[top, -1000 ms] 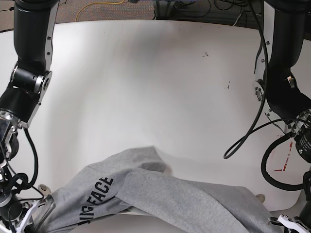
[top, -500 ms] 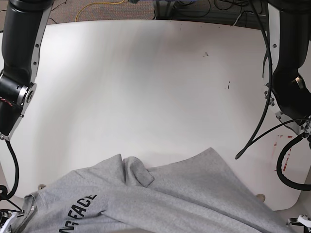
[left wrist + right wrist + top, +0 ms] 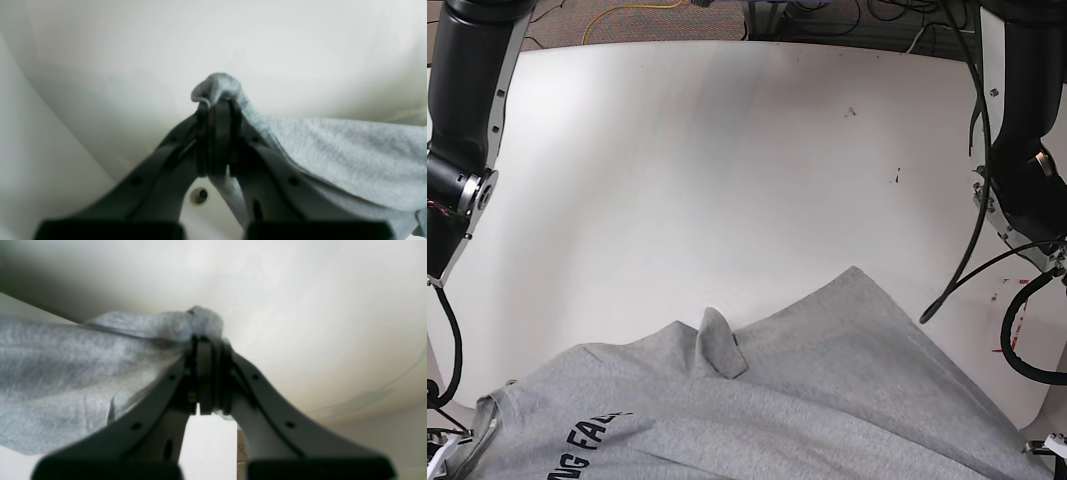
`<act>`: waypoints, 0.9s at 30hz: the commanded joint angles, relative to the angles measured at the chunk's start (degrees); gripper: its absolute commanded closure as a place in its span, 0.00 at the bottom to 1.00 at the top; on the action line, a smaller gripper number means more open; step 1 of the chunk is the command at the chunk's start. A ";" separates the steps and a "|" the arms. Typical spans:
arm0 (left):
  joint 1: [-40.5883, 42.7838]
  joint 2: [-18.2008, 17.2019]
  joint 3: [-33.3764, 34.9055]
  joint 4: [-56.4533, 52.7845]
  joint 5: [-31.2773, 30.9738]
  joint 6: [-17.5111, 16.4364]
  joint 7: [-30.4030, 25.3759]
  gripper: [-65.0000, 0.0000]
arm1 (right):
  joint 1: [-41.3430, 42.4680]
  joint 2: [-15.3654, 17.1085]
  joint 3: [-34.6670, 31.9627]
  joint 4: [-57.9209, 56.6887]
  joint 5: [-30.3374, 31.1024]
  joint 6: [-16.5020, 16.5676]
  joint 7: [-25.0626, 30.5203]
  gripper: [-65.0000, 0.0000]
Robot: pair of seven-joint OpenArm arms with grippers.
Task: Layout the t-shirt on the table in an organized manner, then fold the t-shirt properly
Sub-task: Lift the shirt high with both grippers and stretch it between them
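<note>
The light grey t-shirt (image 3: 827,380) hangs spread across the near edge of the white table (image 3: 727,150), with a small fold (image 3: 717,345) sticking up near its middle. Black lettering (image 3: 592,450) shows at its lower left. In the left wrist view my left gripper (image 3: 218,106) is shut on a bunched edge of the t-shirt (image 3: 333,150), which trails off to the right. In the right wrist view my right gripper (image 3: 207,341) is shut on another bunched edge of the t-shirt (image 3: 66,373), which trails off to the left. In the base view both grippers sit at the bottom corners, mostly cut off.
Both black arms (image 3: 467,120) (image 3: 1022,150) stand at the table's sides, with a hanging black cable (image 3: 967,250) on the right. Small dark marks (image 3: 851,111) (image 3: 895,177) dot the tabletop. A grommet hole (image 3: 199,196) shows below the left gripper. Cables lie beyond the far edge.
The shirt has been pulled out wider and flatter, and its far edge now reaches further onto the table. Both grippers have moved outward toward the bottom corners, still holding it.
</note>
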 commanded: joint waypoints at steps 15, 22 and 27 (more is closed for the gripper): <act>-7.91 -0.59 0.16 -5.87 -0.17 0.20 -1.76 0.99 | 6.67 0.68 0.01 0.62 0.14 -0.57 1.70 1.00; -5.63 -0.41 0.16 -5.78 -0.26 0.11 -1.85 0.99 | 3.59 0.76 0.19 1.50 0.32 -0.57 1.62 1.00; -0.53 -0.59 -0.02 -3.05 -0.26 -1.65 -1.85 0.99 | -4.49 0.85 0.81 7.04 0.41 -0.57 1.62 1.00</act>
